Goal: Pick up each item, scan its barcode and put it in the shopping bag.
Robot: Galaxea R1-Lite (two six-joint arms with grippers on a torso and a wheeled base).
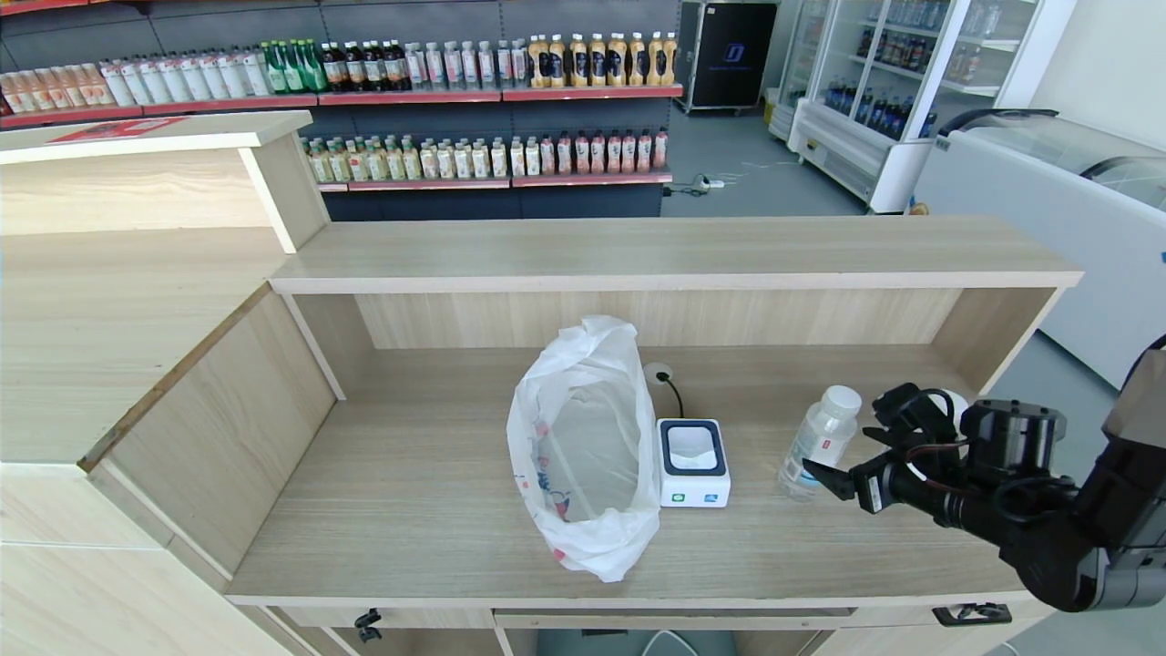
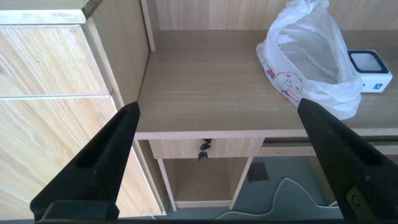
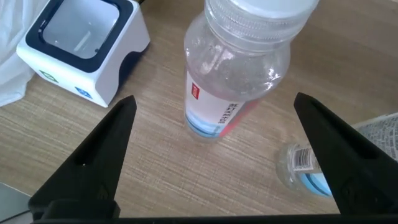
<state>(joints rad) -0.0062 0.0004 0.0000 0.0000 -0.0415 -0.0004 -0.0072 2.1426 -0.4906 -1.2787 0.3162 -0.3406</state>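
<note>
A clear water bottle (image 1: 817, 443) with a white cap stands upright on the wooden counter (image 1: 410, 510), right of the white barcode scanner (image 1: 694, 461). My right gripper (image 1: 849, 445) is open just right of the bottle, at its height. In the right wrist view the bottle (image 3: 235, 74) lies ahead between the open fingers (image 3: 93, 168), untouched. A white plastic shopping bag (image 1: 583, 446) lies open left of the scanner. My left gripper (image 2: 219, 104) hangs open and holds nothing off the counter's front left corner, with the bag (image 2: 311, 56) and scanner (image 2: 372, 62) beyond it.
A second small clear bottle (image 3: 301, 167) with a blue label sits to the right of the first; its white cap (image 1: 956, 398) peeks past my right wrist. A scanner cable (image 1: 672, 394) runs to the back wall. The raised counter shelf (image 1: 674, 260) overhangs the rear. Side panel (image 1: 219, 428) bounds the left.
</note>
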